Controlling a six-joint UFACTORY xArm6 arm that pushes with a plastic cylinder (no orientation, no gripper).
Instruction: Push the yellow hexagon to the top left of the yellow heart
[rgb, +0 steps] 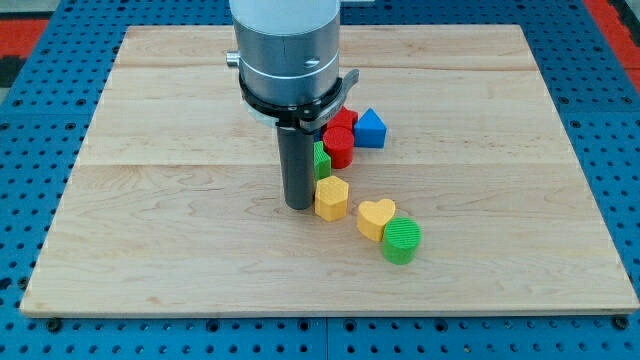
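Observation:
The yellow hexagon (332, 198) lies near the middle of the wooden board. The yellow heart (376, 219) lies just to its lower right, a small gap apart. My tip (298, 205) rests on the board right at the hexagon's left side, touching or nearly touching it. The dark rod rises from there to the large grey arm head at the view's top.
A green round block (402, 240) touches the heart's lower right. A green block (321, 160) sits behind the hexagon, partly hidden by the rod. A red cylinder (339, 146), another red block (345, 121) and a blue block (371, 128) cluster above.

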